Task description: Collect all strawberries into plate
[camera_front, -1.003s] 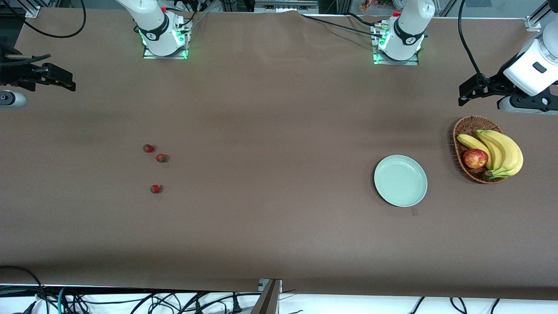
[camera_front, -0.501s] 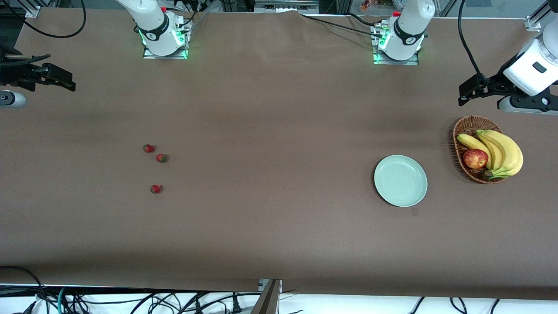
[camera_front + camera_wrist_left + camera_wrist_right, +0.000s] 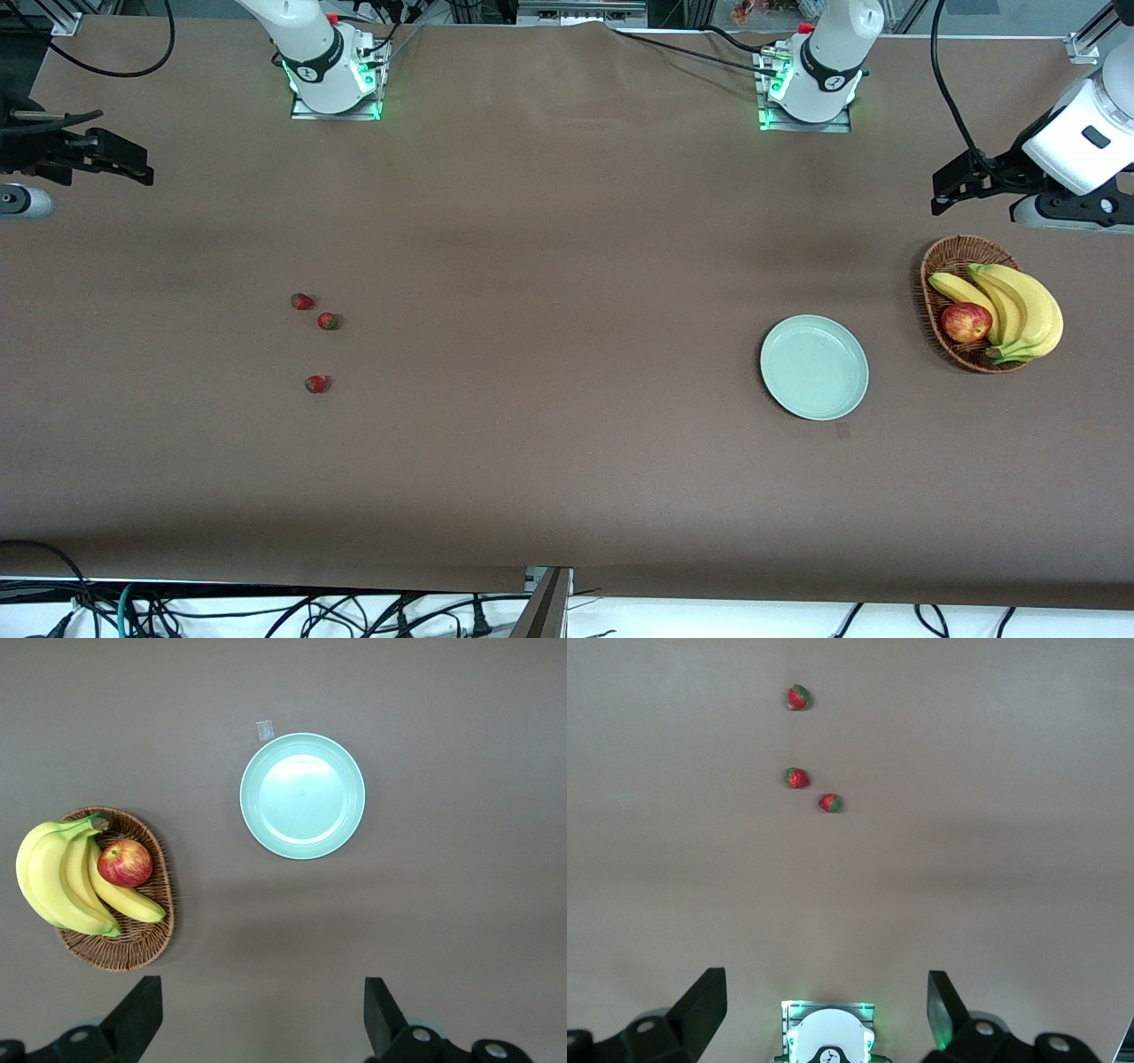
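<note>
Both arms wait. Right end effector (image 3: 824, 1014), released, faces strawberries (image 3: 316, 384); left end effector (image 3: 261, 1019), released, overlooks plate (image 3: 814, 367), suiting handoff.

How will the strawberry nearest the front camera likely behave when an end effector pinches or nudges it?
The strawberry nearest the front camera is tiny beside the plate, so it is probably very light and may skid on the table if nudged. Its rounded, tapered shape suggests it could roll or pivot. It looks like soft fruit, so a hard pinch might bruise it.
</note>
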Robot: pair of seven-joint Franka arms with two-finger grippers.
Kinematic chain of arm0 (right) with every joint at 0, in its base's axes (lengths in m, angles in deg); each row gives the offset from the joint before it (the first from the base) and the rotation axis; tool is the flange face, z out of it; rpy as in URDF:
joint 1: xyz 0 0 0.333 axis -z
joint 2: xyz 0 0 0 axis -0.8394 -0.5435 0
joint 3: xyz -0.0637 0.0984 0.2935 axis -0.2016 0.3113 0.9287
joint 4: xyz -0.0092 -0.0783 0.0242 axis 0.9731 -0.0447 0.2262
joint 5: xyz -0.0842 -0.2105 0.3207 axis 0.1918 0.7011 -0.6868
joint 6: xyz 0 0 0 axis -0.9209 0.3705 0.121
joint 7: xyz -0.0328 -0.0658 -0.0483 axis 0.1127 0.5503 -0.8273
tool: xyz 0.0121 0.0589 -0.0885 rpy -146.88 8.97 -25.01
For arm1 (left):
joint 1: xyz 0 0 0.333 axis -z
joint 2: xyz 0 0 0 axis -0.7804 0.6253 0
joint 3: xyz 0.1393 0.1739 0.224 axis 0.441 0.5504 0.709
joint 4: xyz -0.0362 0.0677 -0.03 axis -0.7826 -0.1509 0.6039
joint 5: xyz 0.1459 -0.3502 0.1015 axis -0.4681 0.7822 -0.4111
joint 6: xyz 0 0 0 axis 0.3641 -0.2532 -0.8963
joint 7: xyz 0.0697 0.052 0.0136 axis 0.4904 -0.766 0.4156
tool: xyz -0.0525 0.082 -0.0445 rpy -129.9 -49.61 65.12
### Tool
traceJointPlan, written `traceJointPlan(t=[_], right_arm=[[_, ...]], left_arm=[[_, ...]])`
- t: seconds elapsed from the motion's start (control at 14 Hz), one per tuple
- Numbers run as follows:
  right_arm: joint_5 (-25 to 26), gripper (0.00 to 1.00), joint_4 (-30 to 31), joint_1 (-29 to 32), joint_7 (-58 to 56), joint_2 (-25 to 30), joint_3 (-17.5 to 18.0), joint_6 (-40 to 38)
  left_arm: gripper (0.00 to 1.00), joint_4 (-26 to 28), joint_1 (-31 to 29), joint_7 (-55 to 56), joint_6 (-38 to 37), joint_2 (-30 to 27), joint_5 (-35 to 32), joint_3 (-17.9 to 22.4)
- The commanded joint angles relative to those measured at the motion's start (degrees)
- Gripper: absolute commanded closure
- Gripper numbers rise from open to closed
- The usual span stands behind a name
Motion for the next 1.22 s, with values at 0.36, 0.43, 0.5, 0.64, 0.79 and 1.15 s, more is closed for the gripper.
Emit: traceJointPlan(t=[0.36, 0.43, 0.5, 0.64, 0.79, 1.15], right_arm=[[-0.32, 0.0, -1.53, 0.35, -1.08, -0.96, -0.08, -0.3], [-0.32, 0.0, -1.62, 0.35, -1.17, -1.22, -0.08, -0.13], [-0.32, 0.0, -1.62, 0.35, -1.09, -1.4, -0.08, -0.13], [-0.41, 0.0, -1.62, 0.35, -1.0, -2.8, -0.08, 0.92], [-0.41, 0.0, -1.53, 0.26, -0.65, -4.73, -0.08, 3.2], [-0.41, 0.0, -1.26, -0.96, -0.73, -12.11, 0.44, 6.73]], left_arm=[[0.0, -2.03, 0.37, -0.67, -1.38, 0.94, -1.3, 0.4], [0.0, -2.03, 0.28, -0.67, -1.38, 0.94, -1.22, 0.4], [0.0, -2.03, 0.28, -0.67, -1.38, 0.94, -1.21, 0.4], [0.0, -2.03, 0.28, -0.67, -1.38, 0.94, -1.3, 0.4], [0.0, -2.03, 0.28, -0.67, -1.38, 0.94, -1.21, 0.31], [0.0, -1.94, 0.19, -0.85, -1.47, 0.94, -1.3, 0.31]])
